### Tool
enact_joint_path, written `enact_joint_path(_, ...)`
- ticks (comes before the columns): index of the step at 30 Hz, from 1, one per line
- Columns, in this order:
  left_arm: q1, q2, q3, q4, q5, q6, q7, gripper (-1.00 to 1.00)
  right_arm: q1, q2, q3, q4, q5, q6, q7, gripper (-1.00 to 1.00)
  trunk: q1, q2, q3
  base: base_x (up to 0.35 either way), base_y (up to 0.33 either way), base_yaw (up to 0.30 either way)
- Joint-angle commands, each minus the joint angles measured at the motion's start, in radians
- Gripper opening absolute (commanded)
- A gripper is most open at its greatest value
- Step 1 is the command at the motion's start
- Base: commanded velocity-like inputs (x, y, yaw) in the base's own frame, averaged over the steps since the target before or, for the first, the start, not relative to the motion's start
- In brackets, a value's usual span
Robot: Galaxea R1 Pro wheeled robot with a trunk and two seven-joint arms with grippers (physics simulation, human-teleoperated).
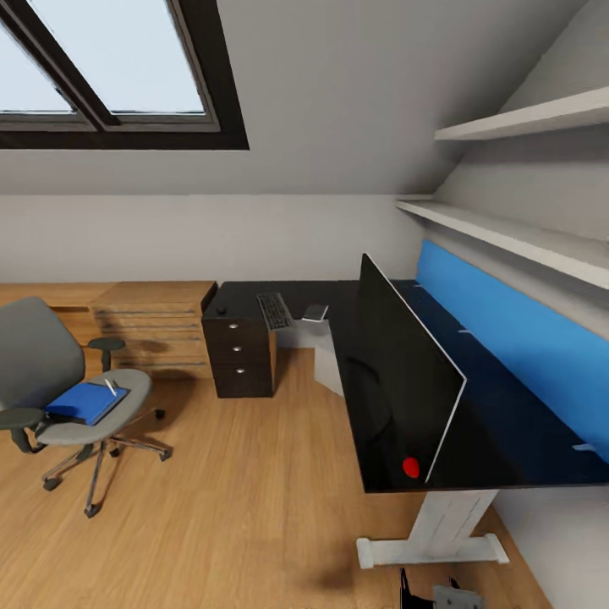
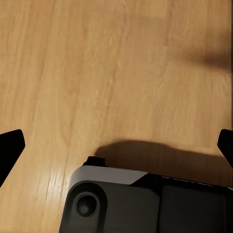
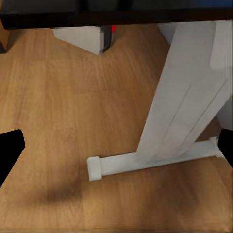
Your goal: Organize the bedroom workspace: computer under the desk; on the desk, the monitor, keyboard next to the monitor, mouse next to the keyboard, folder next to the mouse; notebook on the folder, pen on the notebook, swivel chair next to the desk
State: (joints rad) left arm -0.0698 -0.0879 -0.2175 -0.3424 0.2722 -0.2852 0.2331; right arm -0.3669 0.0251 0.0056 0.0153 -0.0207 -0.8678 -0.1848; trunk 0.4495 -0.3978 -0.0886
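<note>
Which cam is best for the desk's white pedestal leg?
Right wrist view: the desk's pedestal leg and its floor foot sit close and nearly whole. Head view catches the leg small at the bottom. Left wrist view faces wood floor.

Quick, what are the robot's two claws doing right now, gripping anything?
Left gripper: open, holding nothing, over the wooden floor.
Right gripper: open, holding nothing, near the desk pedestal.

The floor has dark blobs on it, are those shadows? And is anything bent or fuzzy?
Yes, soft shadows: left wrist view, one on the floor beside the robot's base; right wrist view, a faint smudge near the desk foot. Head view, the wide lens stretches the monitor.
</note>
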Motion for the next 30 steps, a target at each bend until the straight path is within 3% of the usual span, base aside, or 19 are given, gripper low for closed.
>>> enact_joint_path(1, -0.001, 0.001, -0.008, 0.000, 0.009, -0.004, 0.006, 1.00, -0.001, 0.000, 0.001, 0.002, -0.002, -0.004, -0.001, 1.00, 0.001, -0.002, -0.003, -0.029, -0.024, -0.161)
enact_joint_path(9, -0.001, 0.000, -0.009, 0.000, 0.007, -0.007, 0.002, 1.00, -0.001, 0.001, 0.001, 0.001, -0.001, -0.004, -0.004, 1.00, 0.001, -0.002, -0.007, -0.010, -0.055, -0.070)
enact_joint_path(19, -0.001, 0.002, -0.012, 0.021, 0.007, -0.002, 0.002, 1.00, -0.001, -0.003, 0.001, 0.001, -0.003, -0.004, -0.007, 1.00, 0.001, -0.002, -0.008, 0.068, -0.254, -0.004)
enact_joint_path(30, -0.001, 0.004, -0.009, 0.026, 0.008, -0.003, 0.002, 1.00, -0.001, -0.001, -0.001, 0.000, -0.006, -0.003, -0.008, 1.00, 0.001, -0.002, -0.007, 0.008, -0.035, -0.065)
